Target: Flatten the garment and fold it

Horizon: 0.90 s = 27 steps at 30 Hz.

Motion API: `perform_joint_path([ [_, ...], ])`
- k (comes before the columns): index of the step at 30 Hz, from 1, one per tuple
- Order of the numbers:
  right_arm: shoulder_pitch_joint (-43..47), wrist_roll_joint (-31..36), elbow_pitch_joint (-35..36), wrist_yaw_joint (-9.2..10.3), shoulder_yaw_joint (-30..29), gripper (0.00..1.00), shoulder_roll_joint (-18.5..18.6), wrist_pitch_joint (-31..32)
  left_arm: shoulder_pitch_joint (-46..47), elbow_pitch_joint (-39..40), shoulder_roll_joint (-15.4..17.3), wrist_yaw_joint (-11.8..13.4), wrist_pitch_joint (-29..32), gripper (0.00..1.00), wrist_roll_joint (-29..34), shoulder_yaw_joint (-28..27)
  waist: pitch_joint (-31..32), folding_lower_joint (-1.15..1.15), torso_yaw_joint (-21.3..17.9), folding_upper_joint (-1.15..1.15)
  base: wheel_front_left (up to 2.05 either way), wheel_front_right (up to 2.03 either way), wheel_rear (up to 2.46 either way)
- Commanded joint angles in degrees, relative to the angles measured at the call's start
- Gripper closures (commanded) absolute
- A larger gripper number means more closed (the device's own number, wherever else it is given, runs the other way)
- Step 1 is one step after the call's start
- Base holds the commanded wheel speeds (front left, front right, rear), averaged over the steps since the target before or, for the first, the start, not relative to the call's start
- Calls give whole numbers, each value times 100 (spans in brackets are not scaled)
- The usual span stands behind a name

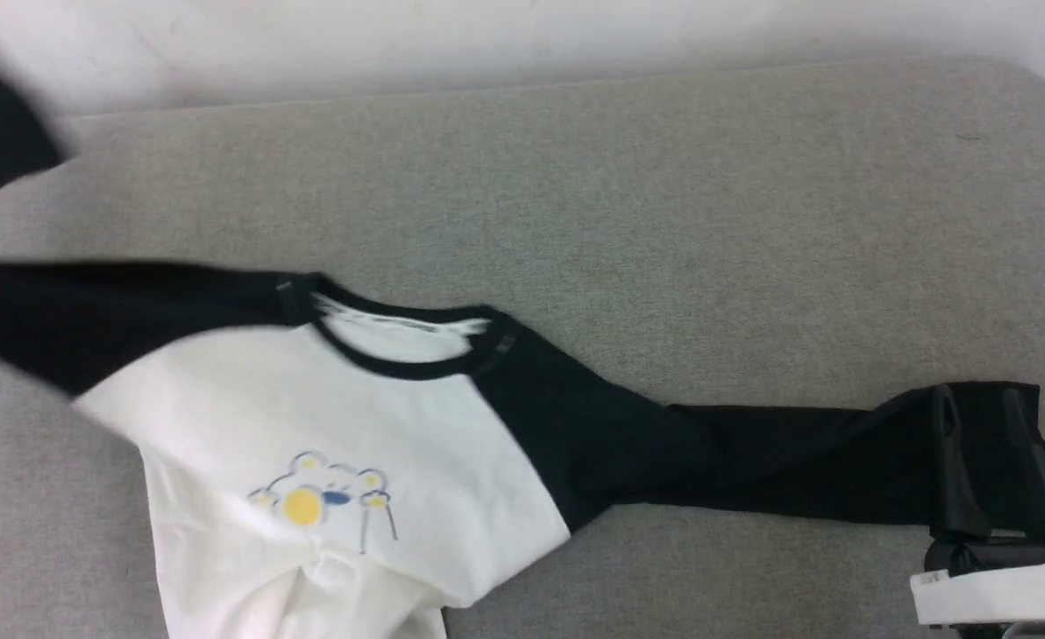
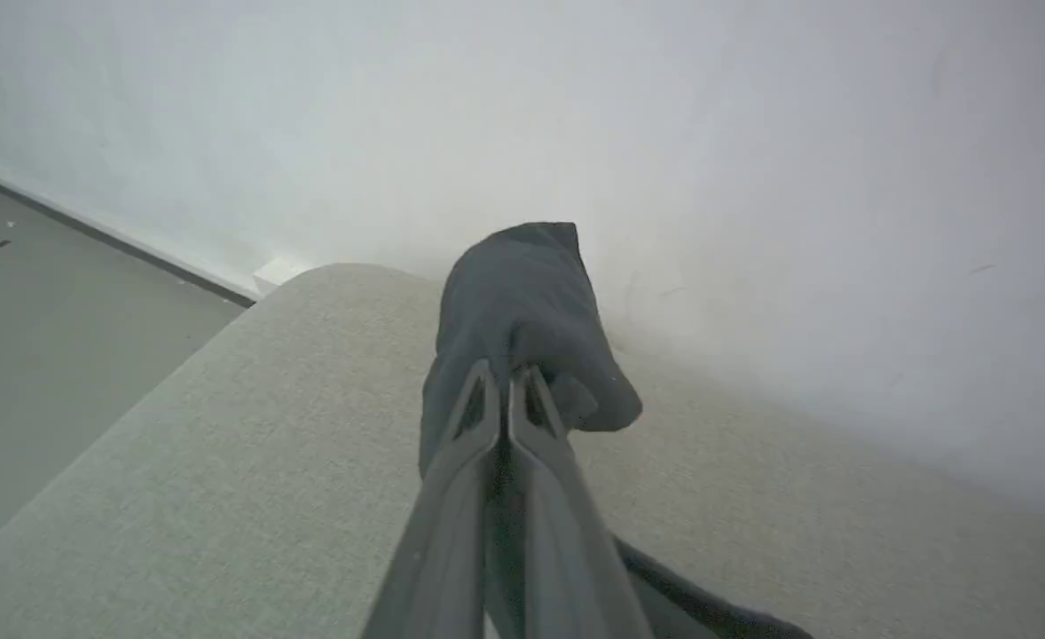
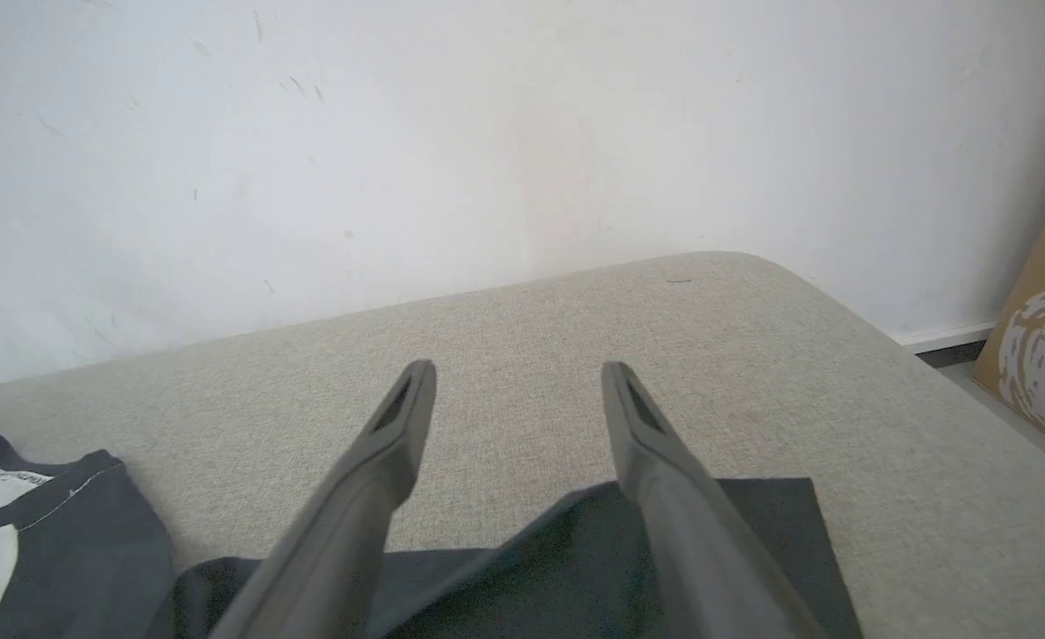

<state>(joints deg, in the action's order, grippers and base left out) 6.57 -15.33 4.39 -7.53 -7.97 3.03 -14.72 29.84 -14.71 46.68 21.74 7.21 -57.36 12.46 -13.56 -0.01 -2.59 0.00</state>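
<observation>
Head view: the long-sleeved raglan shirt point(image 1: 327, 417) lies print-up on the grey padded surface point(image 1: 664, 195), with its sleeves out to either side. The left gripper point(image 2: 505, 373) is pinched tight on one black cuff point(image 2: 522, 293), lifted off the pad. The right gripper point(image 3: 518, 373) is spread wide above the other cuff point(image 3: 753, 515). Flattening, I'd say. Next, that raised sleeve needs laying down straight.

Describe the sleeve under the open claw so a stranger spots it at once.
On the grey pad lies a white shirt with long black sleeves. This sleeve stretches flat toward the robot's right, cuff beneath the right claw. The other sleeve is held up, pinched in the shut left claw.
</observation>
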Motion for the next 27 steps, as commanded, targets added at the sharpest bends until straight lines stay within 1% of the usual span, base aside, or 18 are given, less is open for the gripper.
perform_joint_path([
  [1, 59, 73, 36, 4, -46, 0, -15, -28, -465, -213, 50, 177, -266, 100, -124, -294, -58, 1, 40, 0, 0, 0, 0],
  [3, 61, 103, 52, 4, -67, 0, -15, -27, -906, -395, 24, 286, -476, 100, -283, -575, -98, 1, 62, 0, 0, 0, 0],
  [6, 61, 148, 58, 4, -70, 0, -15, -1, -1405, -431, -215, 142, -625, 100, -567, -765, -136, 1, 131, 0, 0, 0, 0],
  [8, 62, 168, 73, 4, -59, 0, -15, 32, -1578, -390, -407, 15, -680, 100, -672, -747, -145, 1, 198, 0, 0, 0, 0],
  [9, 62, 168, 73, 4, -59, 0, -15, 32, -1578, -390, -407, 15, -680, 100, -672, -747, -145, 1, 198, 0, 0, 0, 0],
  [11, 59, 191, 84, 4, -27, 0, -15, 68, -1676, -392, -594, -83, -612, 100, -753, -634, -126, 1, 256, 0, 0, 0, 0],
  [12, 58, 201, 89, 4, -10, 0, -15, 86, -1659, -392, -637, -105, -740, 100, -698, -622, -113, 1, 286, 0, 0, 0, 0],
  [13, 60, 210, 88, 4, 1, 0, -15, 103, -1618, -428, -723, -28, -808, 100, -702, -642, -82, 1, 315, 0, 0, 0, 0],
  [14, 62, 219, 82, 4, 16, 0, -15, 125, -1587, -398, -793, -36, -821, 9, -694, -594, -45, 1, 334, 0, 0, 0, 0],
  [15, 66, 227, 77, 4, 37, 0, -15, 147, -1559, -354, -773, -52, -922, 0, -574, -532, -10, 1, 340, 0, 0, 0, 0],
  [17, 90, 231, 82, 4, 41, 0, -15, 175, -1445, -167, -726, -87, -1196, 0, -363, -497, 50, 1, 362, 0, 0, 0, 0],
  [19, 136, 228, 87, 4, 1, 0, -15, 187, -1340, 138, -751, -127, -1282, 0, -329, -493, 111, 1, 407, 0, 0, 0, 0],
  [20, 162, 226, 92, 4, -14, 0, -15, 188, -1289, 326, -709, -112, -1358, 0, -260, -507, 132, 1, 427, 0, 0, 0, 0],
  [22, 200, 225, 96, 4, 5, 0, -15, 199, -1246, 701, -491, -39, -1520, 0, 29, -485, 159, 1, 438, 0, 0, 0, 0],
  [25, 222, 198, 99, 4, 32, 0, -15, 198, -1225, 1445, -249, 134, -1790, 0, 503, -429, 193, 1, 439, 0, 0, 0, 0],
  [27, 230, 181, 98, 4, 37, 0, -15, 191, -1256, 2042, -272, 230, -1912, 0, 721, -352, 210, 1, 440, 0, 0, 0, 0],
])
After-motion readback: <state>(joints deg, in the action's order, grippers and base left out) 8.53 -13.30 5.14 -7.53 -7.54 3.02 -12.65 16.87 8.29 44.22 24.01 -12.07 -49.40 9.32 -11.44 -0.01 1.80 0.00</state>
